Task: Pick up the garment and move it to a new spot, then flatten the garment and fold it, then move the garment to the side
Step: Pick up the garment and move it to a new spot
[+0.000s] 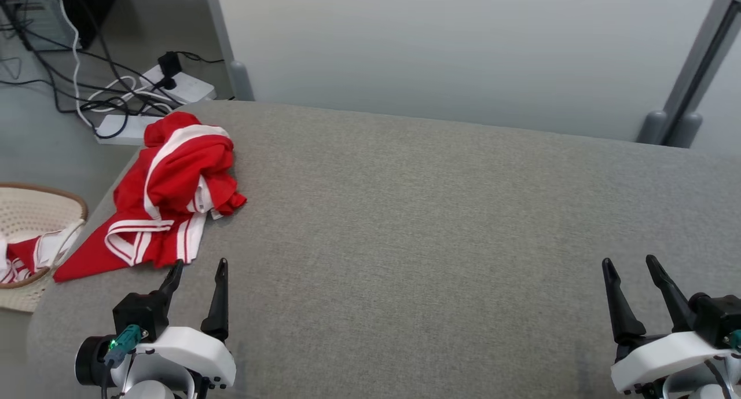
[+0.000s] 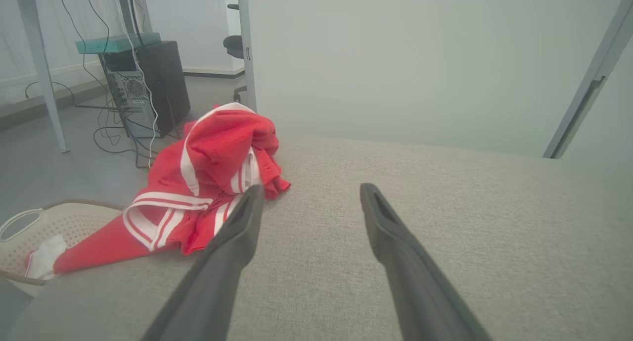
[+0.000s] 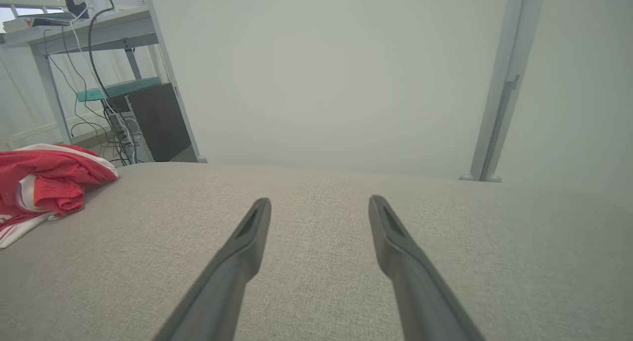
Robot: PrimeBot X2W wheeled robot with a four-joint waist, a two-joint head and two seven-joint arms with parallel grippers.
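1. The crumpled red garment with white stripes (image 1: 173, 196) was found at the far left corner of the grey fabric-covered surface (image 1: 434, 242). Its lower tip was hung over the left edge, toward a cream woven basket (image 1: 40, 205) set beside that edge.
2. Its long axis was seen to run along the left edge, from the bunched heap at the far corner down to the flatter striped part nearer the robot.
3. The left gripper (image 1: 199, 266) was held just short of the garment's near hem, with its fingers spread wide and nothing gripped. Whether its left-hand fingertip touched the cloth could not be told.
4. The right gripper (image 1: 629, 263) was held near the right edge, well apart from the garment, and was likewise spread wide and empty.
5. The garment was thus placed ahead and slightly left of the left gripper, so the left arm was judged by far the nearer. The pick-up was judged not yet begun — a short reach forward was expected to suffice.
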